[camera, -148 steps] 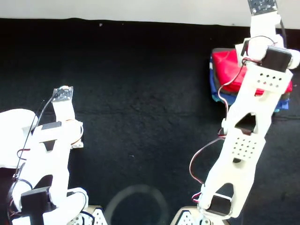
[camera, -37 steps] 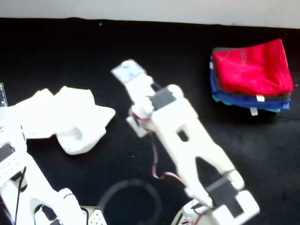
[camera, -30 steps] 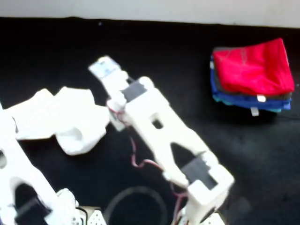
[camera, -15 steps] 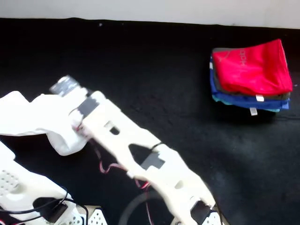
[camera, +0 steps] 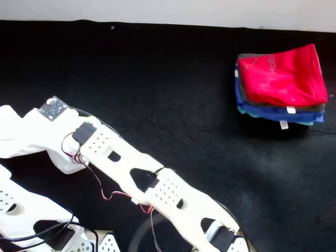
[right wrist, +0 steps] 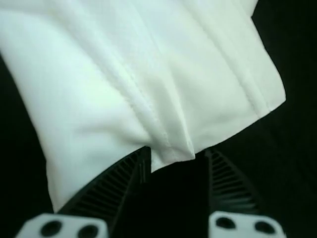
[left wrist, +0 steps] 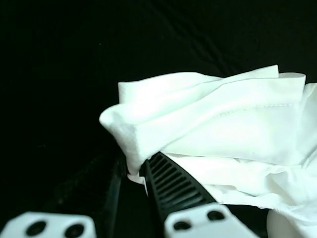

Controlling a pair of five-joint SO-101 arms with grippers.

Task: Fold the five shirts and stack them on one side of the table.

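Observation:
A crumpled white shirt [camera: 23, 137] lies at the table's left edge. My right arm [camera: 131, 170] stretches across from the front to it. In the right wrist view the right gripper [right wrist: 176, 157] is open, its fingers on either side of the white shirt's [right wrist: 129, 74] hemmed edge. The left gripper [left wrist: 134, 167] is shut on a folded corner of the white shirt [left wrist: 213, 124]. A stack of folded shirts [camera: 281, 84], red on top with blue and teal below, sits at the far right.
My left arm [camera: 21, 210] is raised at the front left corner. The black tabletop [camera: 173, 89] is bare between the white shirt and the stack. A pale wall edge [camera: 168, 10] runs along the back.
The right arm swung from the stack at the far right across to the white shirt at the left. The white shirt came into view on the left, and the left arm rose and swung out to the left.

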